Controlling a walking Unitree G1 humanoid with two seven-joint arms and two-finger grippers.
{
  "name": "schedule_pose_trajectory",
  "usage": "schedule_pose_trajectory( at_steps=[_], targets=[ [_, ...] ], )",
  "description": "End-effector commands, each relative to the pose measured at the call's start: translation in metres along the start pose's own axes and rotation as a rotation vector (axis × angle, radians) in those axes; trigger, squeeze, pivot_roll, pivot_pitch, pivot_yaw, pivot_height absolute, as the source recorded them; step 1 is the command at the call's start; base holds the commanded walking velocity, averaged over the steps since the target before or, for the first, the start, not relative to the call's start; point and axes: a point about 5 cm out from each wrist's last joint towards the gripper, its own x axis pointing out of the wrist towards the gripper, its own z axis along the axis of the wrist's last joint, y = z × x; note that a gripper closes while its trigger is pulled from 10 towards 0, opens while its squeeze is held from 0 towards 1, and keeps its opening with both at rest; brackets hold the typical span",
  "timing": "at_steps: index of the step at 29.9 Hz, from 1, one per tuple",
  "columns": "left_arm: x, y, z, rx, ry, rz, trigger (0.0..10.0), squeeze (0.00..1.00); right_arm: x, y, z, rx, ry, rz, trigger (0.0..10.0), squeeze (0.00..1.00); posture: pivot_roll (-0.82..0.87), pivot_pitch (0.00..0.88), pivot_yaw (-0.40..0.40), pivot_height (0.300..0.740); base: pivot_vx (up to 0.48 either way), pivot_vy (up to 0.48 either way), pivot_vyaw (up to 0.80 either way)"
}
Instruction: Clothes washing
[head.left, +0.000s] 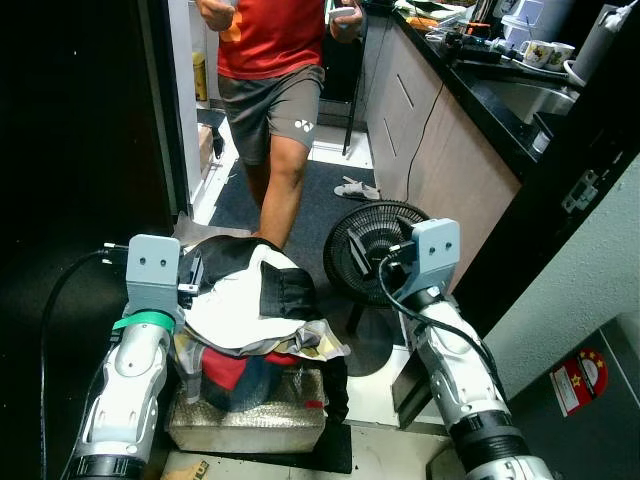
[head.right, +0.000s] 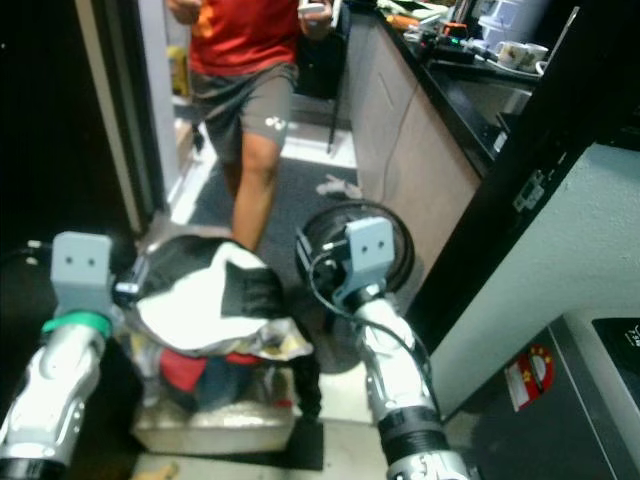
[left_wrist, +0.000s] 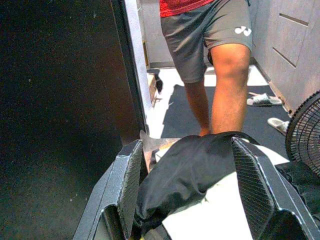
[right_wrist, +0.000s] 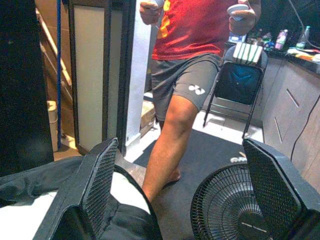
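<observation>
Left gripper (left_wrist: 192, 195) has its fingers spread above the black-and-white garment (head.left: 250, 295) heaped on the laundry basket (head.left: 250, 420), apparently to lift it for washing, while the right gripper (right_wrist: 185, 200) hangs open beside the fan (head.left: 375, 245).

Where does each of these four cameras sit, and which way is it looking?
Left eye view: on the head, looking down at the clothes pile; both silver arms show.
Right eye view: beside it, same scene.
Left wrist view: on the left arm, looking along the left tool, whose fingers are open above black cloth.
Right wrist view: on the right arm, along the open right tool, toward the fan.
All four share the person.
</observation>
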Motion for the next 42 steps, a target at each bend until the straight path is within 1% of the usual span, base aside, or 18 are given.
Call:
schedule_pose_trajectory(
  at_steps=[1,9,15,19,22,24,26,27,28,29,31,33,35,36,37,38,39,42],
  targets=[
    [0.003,-0.006,0.001,0.001,-0.002,-0.019,10.0,0.00,-0.004,-0.005,-0.004,0.002,0.016,-0.020,10.0,0.00,0.10,0.000,-0.086,0.740,0.000,0.000,0.00],
    [0.003,-0.008,0.002,0.007,-0.003,-0.030,10.0,0.00,-0.005,-0.008,-0.001,0.004,0.001,-0.035,10.0,0.00,0.09,0.000,-0.077,0.740,0.000,0.000,0.00],
    [0.003,-0.009,0.007,0.006,-0.015,-0.044,10.0,0.00,-0.009,-0.011,-0.002,-0.002,0.005,-0.054,10.0,0.00,0.09,0.000,-0.059,0.740,0.000,0.000,0.00],
    [0.004,-0.008,0.008,0.016,-0.010,-0.066,10.0,0.00,-0.012,-0.008,-0.004,-0.003,0.011,-0.066,10.0,0.00,0.08,0.002,-0.021,0.740,0.000,0.000,0.00],
    [0.004,-0.008,0.008,0.018,-0.006,-0.073,10.0,0.00,-0.014,-0.007,-0.006,-0.006,0.016,-0.068,10.0,0.00,0.08,0.002,-0.021,0.740,0.000,0.000,0.00],
    [0.005,-0.006,0.005,0.009,0.009,-0.078,10.0,0.00,-0.017,-0.004,-0.008,-0.005,0.022,-0.073,10.0,0.00,0.07,0.001,-0.001,0.740,0.000,0.000,0.00],
    [0.008,-0.009,0.005,0.005,0.014,-0.087,10.0,0.00,-0.017,-0.007,-0.010,-0.008,0.030,-0.089,10.0,0.00,0.05,0.002,0.012,0.740,0.000,0.000,0.00],
    [0.015,-0.014,0.007,0.004,0.010,-0.097,10.0,0.00,-0.015,-0.013,-0.011,-0.012,0.036,-0.105,10.0,0.00,0.05,0.007,0.019,0.740,0.000,0.000,0.00],
    [0.015,-0.014,0.007,0.004,0.010,-0.097,10.0,0.00,-0.015,-0.013,-0.011,-0.012,0.036,-0.105,10.0,0.00,0.05,0.007,0.019,0.740,0.000,0.000,0.00],
    [0.022,-0.020,0.010,0.005,0.007,-0.105,10.0,0.00,-0.012,-0.020,-0.010,-0.014,0.043,-0.116,10.0,0.00,0.05,0.010,0.023,0.740,0.000,0.000,0.00],
    [0.022,-0.020,0.010,0.005,0.007,-0.105,10.0,0.00,-0.012,-0.020,-0.010,-0.014,0.043,-0.116,10.0,0.00,0.05,0.010,0.023,0.740,0.000,0.000,0.00],
    [0.024,-0.024,0.018,0.006,-0.016,-0.123,10.0,0.00,-0.014,-0.024,-0.004,-0.027,0.028,-0.137,10.0,0.00,0.05,0.070,0.025,0.740,0.000,0.000,0.00],
    [0.024,-0.024,0.018,0.006,-0.016,-0.123,10.0,0.00,-0.014,-0.024,-0.004,-0.027,0.028,-0.137,10.0,0.00,0.05,0.070,0.025,0.740,0.000,0.000,0.00],
    [0.022,-0.026,0.019,0.010,-0.015,-0.132,10.0,0.00,-0.019,-0.022,-0.004,-0.027,0.026,-0.142,10.0,0.00,0.06,0.093,0.028,0.740,0.000,0.000,0.00],
    [0.014,-0.027,0.015,0.014,-0.002,-0.148,10.0,0.00,-0.029,-0.019,-0.009,-0.025,0.042,-0.151,10.0,0.00,0.05,0.098,0.027,0.740,0.000,0.000,0.00],
    [0.014,-0.027,0.015,0.014,-0.002,-0.148,10.0,0.00,-0.029,-0.019,-0.009,-0.025,0.042,-0.151,10.0,0.00,0.05,0.098,0.027,0.740,0.000,0.000,0.00],
    [0.008,-0.029,0.010,0.019,0.016,-0.163,10.0,0.00,-0.036,-0.016,-0.014,-0.020,0.063,-0.157,10.0,0.00,0.05,0.109,0.022,0.740,0.000,0.000,0.00],
    [0.003,-0.030,0.006,0.021,0.028,-0.173,10.0,0.00,-0.041,-0.015,-0.018,-0.016,0.077,-0.160,10.0,0.00,0.05,0.109,0.022,0.740,0.000,0.000,0.00]
  ],
)
